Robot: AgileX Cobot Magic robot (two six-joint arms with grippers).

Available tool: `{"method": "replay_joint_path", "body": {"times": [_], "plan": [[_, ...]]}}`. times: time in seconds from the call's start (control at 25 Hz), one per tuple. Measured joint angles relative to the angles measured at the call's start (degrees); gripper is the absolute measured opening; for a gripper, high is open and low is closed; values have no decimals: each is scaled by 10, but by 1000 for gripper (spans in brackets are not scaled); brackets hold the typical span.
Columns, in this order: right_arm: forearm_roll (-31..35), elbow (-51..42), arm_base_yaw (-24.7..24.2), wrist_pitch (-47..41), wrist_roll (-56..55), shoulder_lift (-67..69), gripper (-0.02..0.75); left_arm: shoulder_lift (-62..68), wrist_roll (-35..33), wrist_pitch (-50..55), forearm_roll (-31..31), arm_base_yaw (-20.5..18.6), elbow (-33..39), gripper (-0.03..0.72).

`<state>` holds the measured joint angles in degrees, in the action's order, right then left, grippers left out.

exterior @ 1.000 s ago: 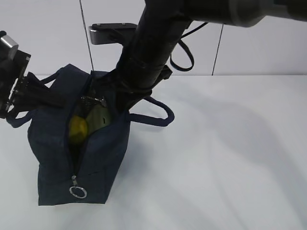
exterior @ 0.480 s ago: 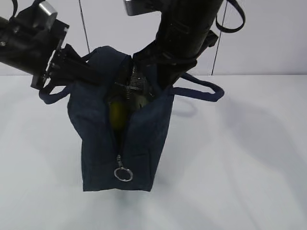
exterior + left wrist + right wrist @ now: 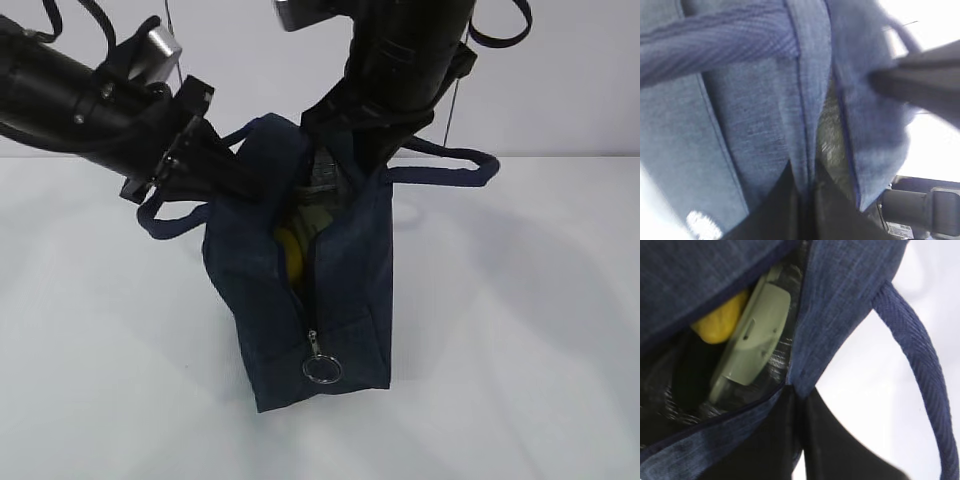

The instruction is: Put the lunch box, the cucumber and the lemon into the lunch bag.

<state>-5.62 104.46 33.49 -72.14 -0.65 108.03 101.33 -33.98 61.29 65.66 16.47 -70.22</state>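
You find no readable text, brand, number or sign in any view. The only candidate is a small white label [image 3: 900, 229] on the dark arm part at the lower right corner of the left wrist view; its print is too blurred for you to make out. The lunch bag [image 3: 345, 290] fabric shows no logo or lettering on the faces you see.

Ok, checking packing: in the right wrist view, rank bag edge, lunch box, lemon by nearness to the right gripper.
1. lunch bag edge, pinched in the right gripper.
2. lunch box, inside, upper left.
3. lemon, behind it, farther left.
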Motion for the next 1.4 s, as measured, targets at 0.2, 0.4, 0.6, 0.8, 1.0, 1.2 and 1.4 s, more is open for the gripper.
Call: {"method": "replay_joint_path", "body": {"times": [0.2,0.4,0.6,0.8,1.0,1.2,1.4], "plan": [[-16,-26,-1,2,-6,0,0,22,-19,-21,3,4,0,-4],[-16,-69,-1,7,-14,0,-1,25,-23,-27,2,4,-1,-4],[-17,-77,-1,8,-16,0,0,25,-23,-31,-2,4,-1,-4],[-17,-77,-1,8,-23,0,-1,25,-24,-31,-9,4,-3,-3],[-4,-77,-1,9,-34,0,15,25,-25,-31,-10,4,-3,69],[15,-77,-1,10,-35,-1,249,25,-25,-31,-9,4,-4,285],[16,-75,-1,10,-35,-1,490,25,-25,-22,7,4,-4,427]]}}
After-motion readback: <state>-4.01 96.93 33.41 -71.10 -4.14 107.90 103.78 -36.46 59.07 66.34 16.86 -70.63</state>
